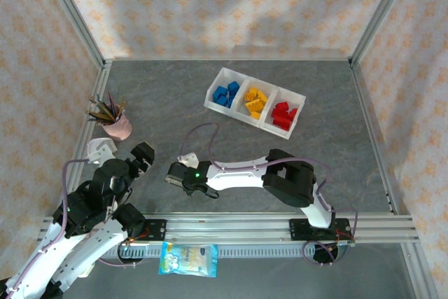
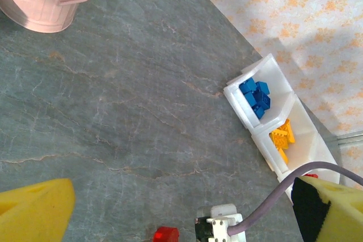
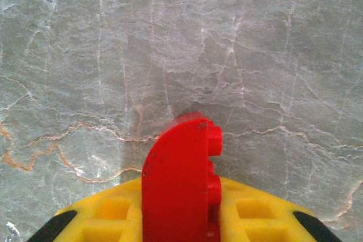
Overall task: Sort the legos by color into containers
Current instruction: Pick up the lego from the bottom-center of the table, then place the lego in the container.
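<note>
Red brick [image 3: 178,179], closest to the right wrist lens: pinched on edge between the yellow pads [image 3: 255,216] of the right gripper [image 3: 181,219]. Studs face one side; rounded end pokes out past the fingertips. Grey marbled table [image 3: 255,55] lies just beyond the tips. Cannot tell whether the brick touches it.

From above, right gripper [image 1: 173,176] sits low over the table, reaching across toward the left arm's side. Jaws closed tight on the brick.

Left gripper [image 1: 143,155]: fingers [image 2: 34,211] spread wide, nothing between them. In its wrist view the same red brick [image 2: 165,234] shows at the bottom edge, between the spread fingers and ahead of them, beside the right gripper's white fitting [image 2: 218,228].

Tray [image 1: 218,75] lies well beyond both sets of fingertips, far side of the table, set at a slant. Three compartments in a row:
- blue legos [image 1: 226,94] in the end compartment nearest the left gripper
- yellow-orange legos [image 1: 255,101] in the middle
- red legos [image 1: 283,114] in the far end

Pink cup [image 1: 117,127] of pencils stands just beyond the left fingers, to their outer side. Snack packet [image 1: 187,258] lies behind both grippers, at the rail by the arm bases.
</note>
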`<state>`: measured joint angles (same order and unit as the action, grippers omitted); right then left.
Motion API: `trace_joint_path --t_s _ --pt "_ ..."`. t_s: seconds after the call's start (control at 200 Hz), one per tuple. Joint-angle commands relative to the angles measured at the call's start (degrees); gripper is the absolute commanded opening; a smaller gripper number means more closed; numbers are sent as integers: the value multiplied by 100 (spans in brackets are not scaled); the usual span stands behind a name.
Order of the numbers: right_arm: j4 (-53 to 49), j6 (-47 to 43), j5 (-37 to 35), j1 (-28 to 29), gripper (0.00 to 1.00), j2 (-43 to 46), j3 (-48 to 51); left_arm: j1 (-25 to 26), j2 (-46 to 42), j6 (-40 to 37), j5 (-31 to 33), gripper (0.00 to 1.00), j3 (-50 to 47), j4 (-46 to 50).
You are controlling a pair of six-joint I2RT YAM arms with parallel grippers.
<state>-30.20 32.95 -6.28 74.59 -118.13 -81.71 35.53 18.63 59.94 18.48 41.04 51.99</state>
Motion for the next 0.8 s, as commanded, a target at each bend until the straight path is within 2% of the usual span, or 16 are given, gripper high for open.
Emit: trace_joint_path --t_s 0.0,0.175,0.395,0.791 --pt "75 -44 -178 4 22 193 58 -2 119 -174 -94 99 -1 -229" --pt "236 -8 -162 -274 21 924 540 -1 405 -345 -293 99 87 -470" --pt "318 -36 -425 -1011 20 2109 1328 4 952 -730 -671 99 164 -1128" --pt "448 -803 -675 -3588 22 3691 1971 37 2428 -1211 -1611 99 -4 -3349"
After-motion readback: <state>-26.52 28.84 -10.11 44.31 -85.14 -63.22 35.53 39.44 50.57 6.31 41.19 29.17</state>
